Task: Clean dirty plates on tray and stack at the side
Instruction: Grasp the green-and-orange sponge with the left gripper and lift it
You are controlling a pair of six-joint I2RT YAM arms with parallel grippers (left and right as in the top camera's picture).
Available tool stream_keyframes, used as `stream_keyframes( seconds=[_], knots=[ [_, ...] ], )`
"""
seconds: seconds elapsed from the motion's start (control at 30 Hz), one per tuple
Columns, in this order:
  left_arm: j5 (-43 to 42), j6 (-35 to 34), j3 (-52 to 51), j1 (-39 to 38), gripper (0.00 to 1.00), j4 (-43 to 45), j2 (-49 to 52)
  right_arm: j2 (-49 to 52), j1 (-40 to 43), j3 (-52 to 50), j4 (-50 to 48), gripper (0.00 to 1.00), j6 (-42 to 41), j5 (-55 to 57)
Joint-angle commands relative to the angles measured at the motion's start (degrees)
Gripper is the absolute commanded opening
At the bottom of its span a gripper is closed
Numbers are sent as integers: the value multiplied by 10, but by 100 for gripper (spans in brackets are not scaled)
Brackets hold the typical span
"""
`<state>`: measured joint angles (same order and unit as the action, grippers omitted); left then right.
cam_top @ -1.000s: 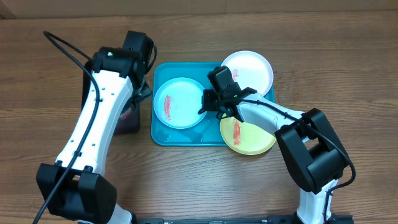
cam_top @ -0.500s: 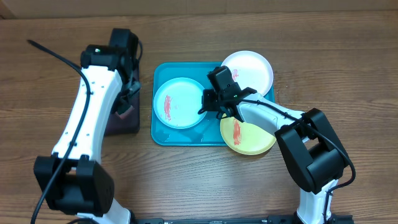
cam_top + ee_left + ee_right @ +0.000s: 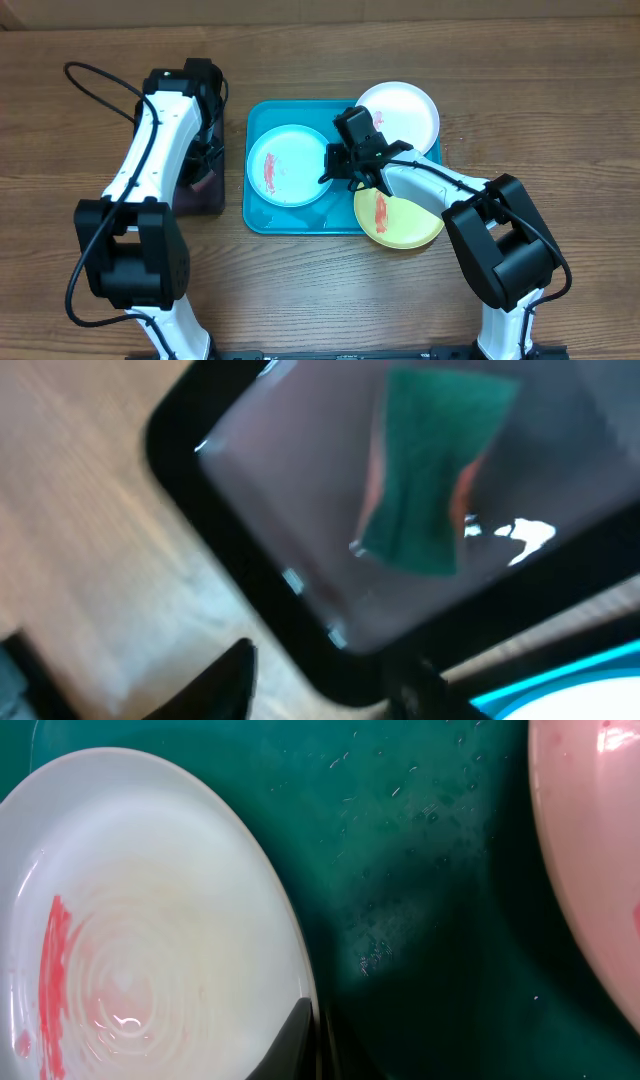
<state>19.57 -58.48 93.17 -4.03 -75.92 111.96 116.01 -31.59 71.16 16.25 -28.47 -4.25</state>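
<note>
Pinching the right rim of the light blue plate [image 3: 287, 165], your right gripper [image 3: 330, 172] has its fingers pressed together on that thin edge, as far as the right wrist view shows; the plate lies flat in the left half of the tray [image 3: 262, 215], which sits mid-way across the table [image 3: 330, 300], with a red smear toward the plate's left side; the white plate [image 3: 405, 112] overlaps the tray's far right corner, and the yellow-green plate [image 3: 405, 222], also smeared, overlaps its near right corner. Your left gripper [image 3: 320, 685] hangs over the black tray [image 3: 200, 198] beside the tray's left edge, fingers partly spread and gripping nothing; the green sponge [image 3: 430, 470] lies inside, beyond the tips. Expect these plates to be light, stiff and slick; a wipe will likely push one sideways or tip it, so hold at the rim, the only part thin enough to pinch, and press gently.
</note>
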Motion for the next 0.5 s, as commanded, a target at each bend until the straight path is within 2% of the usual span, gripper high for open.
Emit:
stream_keyframes(
  seconds=[0.0, 0.13, 0.37, 0.47],
  knots=[
    [9, 64, 10, -2, 36, 25, 23, 8, -2, 13, -5, 4, -1, 2],
    [-12, 88, 8, -6, 29, 60, 42, 8, -2, 13, -6, 4, -1, 1],
    [-5, 79, 7, -44, 30, 117, 58, 8, -2, 13, -6, 4, -1, 1],
    [5, 52, 7, -54, 32, 143, 58, 8, -2, 13, -5, 4, 0, 1]
  ],
)
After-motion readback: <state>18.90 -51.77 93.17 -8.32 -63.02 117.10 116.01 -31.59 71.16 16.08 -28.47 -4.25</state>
